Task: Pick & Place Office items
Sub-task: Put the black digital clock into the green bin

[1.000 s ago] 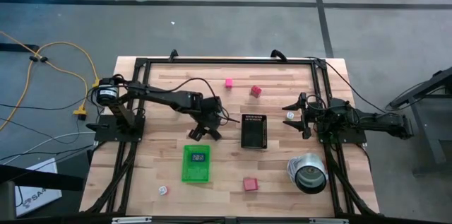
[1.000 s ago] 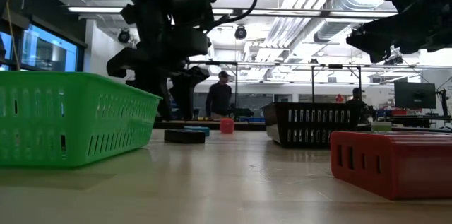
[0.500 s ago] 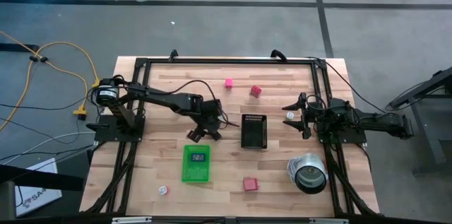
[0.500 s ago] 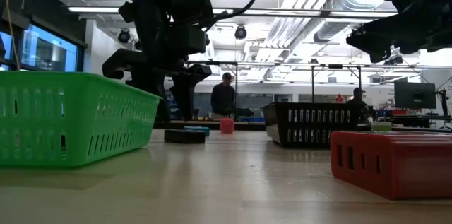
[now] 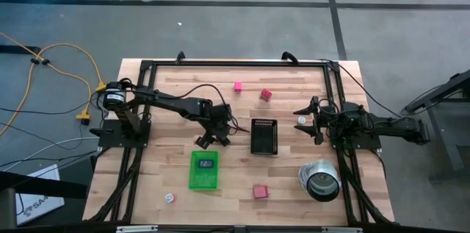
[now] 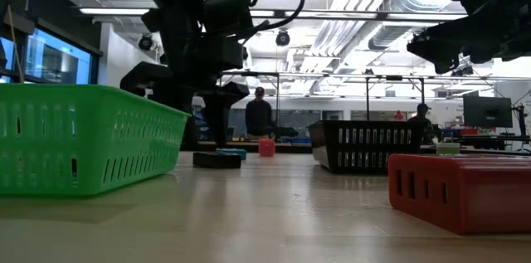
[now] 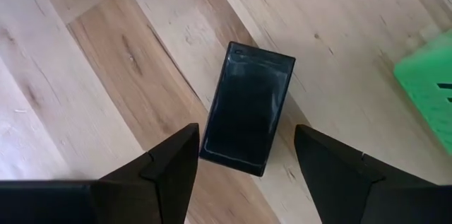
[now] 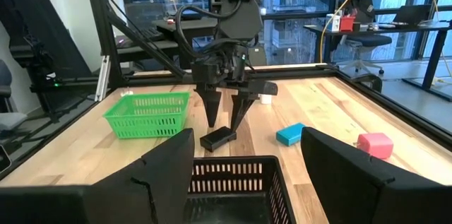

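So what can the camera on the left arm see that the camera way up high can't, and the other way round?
Only the left wrist view shows the flat black block lying on the wood between the left hand's open fingers, untouched.

Only the high view shows the right hand waiting at the right side, the black tray, the silver can and the pink pieces.

Both show the wooden table and the green tray.
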`<action>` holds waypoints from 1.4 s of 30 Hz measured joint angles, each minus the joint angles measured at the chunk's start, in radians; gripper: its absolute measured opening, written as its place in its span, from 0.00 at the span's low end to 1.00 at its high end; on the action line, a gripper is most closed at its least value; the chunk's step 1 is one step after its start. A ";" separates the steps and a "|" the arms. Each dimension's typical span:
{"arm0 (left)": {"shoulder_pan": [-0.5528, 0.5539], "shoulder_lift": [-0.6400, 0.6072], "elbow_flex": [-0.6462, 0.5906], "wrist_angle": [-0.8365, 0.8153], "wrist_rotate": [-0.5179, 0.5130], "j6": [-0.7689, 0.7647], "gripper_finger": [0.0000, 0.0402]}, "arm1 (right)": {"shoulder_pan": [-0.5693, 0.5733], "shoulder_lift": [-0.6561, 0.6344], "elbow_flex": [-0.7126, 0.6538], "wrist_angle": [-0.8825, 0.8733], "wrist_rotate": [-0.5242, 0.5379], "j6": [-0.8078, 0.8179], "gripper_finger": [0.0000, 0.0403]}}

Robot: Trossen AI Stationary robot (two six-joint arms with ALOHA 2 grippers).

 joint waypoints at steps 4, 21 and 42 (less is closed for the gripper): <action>0.000 0.000 0.000 0.000 0.000 0.001 0.57 | 0.000 0.000 0.000 0.000 0.000 0.000 0.62; 0.000 0.001 0.000 0.000 -0.029 0.013 0.57 | 0.000 0.000 0.000 -0.002 0.000 0.000 0.62; -0.014 0.001 0.001 -0.001 -0.028 0.008 0.60 | 0.000 0.000 0.000 -0.003 0.000 0.000 0.62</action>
